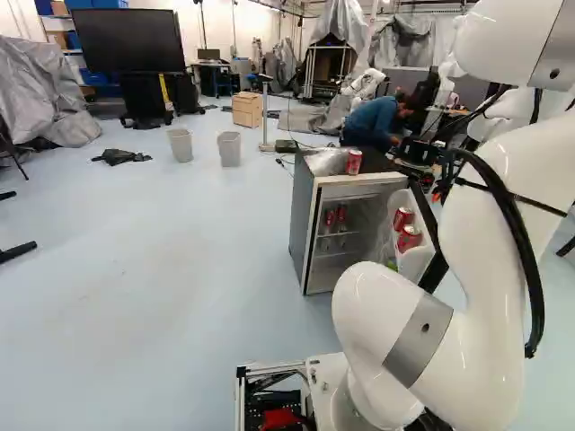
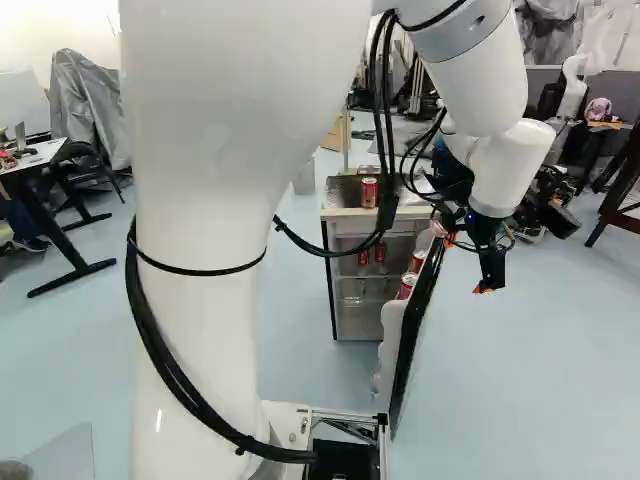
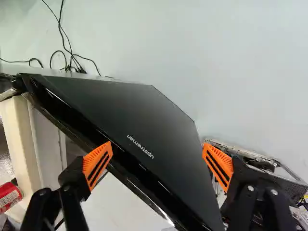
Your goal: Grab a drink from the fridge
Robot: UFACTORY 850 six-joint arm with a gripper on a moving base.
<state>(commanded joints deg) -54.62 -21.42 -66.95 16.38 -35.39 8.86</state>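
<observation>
Small fridge with a dark grey side and cream front frame [image 1: 304, 220], door wide open. We see its door [image 3: 139, 127] as a flat black panel outside, with a glossy, bevelled black edge, and a white moulded lining inside. The drinks are shiny red metal cans: one upright on the fridge top [image 1: 354, 162], two in the door lining [image 1: 402, 218] [image 1: 409, 239], two more upright on a shelf inside [image 1: 330, 217] [image 1: 341, 216]. A crinkled silver sheet [image 1: 327, 162] lies on the dark fridge top near the can.

We have the smooth white arm with grey metallic bands [image 1: 499, 215] and black cables strapped along it. The black two-finger gripper with orange pads [image 2: 487, 285] is on the outer side of the open door, pointing down. In the wrist view we read the gripper [image 3: 158, 163] as wide open, nothing held; the ribbed, slotted pads [image 3: 97, 165] stand well apart, the black door panel showing across the gap. We can't tell whether either finger touches it. Part of a red can shows by the cream frame there too; we can't tell which one. Thin black cables [image 3: 62, 36] curl on the smooth pale blue floor [image 1: 162, 296]. Two pale tapered bins [image 1: 181, 145] [image 1: 229, 149] stand farther back.
</observation>
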